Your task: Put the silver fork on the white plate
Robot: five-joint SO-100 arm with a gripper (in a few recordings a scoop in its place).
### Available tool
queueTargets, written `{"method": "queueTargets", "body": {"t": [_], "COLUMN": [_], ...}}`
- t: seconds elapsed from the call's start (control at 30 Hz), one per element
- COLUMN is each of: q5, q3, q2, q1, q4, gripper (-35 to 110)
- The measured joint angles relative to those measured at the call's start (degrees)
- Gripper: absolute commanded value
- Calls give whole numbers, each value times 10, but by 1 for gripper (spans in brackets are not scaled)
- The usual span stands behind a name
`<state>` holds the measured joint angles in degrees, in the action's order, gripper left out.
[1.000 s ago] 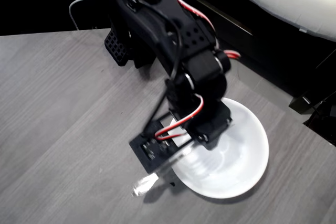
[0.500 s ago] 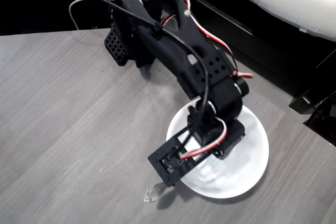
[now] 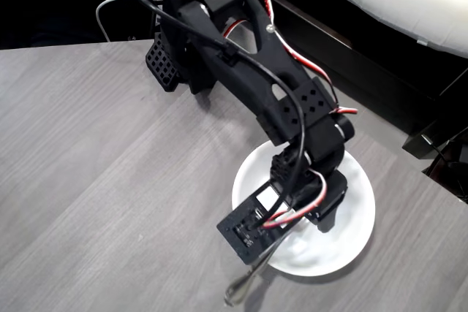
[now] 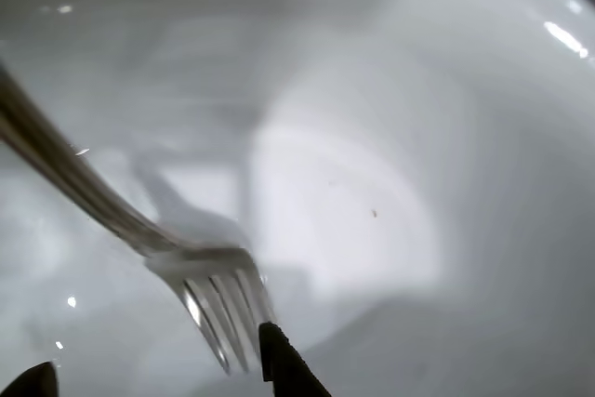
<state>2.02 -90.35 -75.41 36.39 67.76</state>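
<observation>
Grey table (image 3: 88, 180), silver fork (image 4: 209, 290) across white plate (image 3: 362, 202)

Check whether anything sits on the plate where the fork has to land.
Nothing visible does. The silver fork already has its tines over the bare white plate; its handle end pokes past the rim over the table.

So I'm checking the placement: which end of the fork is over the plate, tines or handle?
The tines: the silver fork has its tines over the white plate, while its rounded handle end pokes out past the rim above the table.
</observation>
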Motion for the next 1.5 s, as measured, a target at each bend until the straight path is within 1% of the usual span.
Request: {"method": "queueTargets", "body": {"t": [0.2, 0.33, 0.43, 0.47, 0.5, 0.53, 0.67, 0.87, 1.0, 1.5], "q5": [0, 0, 0, -4, -9, -4, -13, -10, -12, -35], "q3": [0, 0, 0, -1, 0, -4, -92, -256, -376, -640], "q2": [-42, -113, -158, -179, -200, -226, -367, -533, -653, -877], "q1": [-7, -34, -62, -76, -85, -104, -209, -314, -323, -326], "q4": [28, 57, 82, 107, 111, 105, 112, 61, 22, -47], "gripper": [27, 26, 18, 9, 0, 0, 0, 0, 0, 0]}}
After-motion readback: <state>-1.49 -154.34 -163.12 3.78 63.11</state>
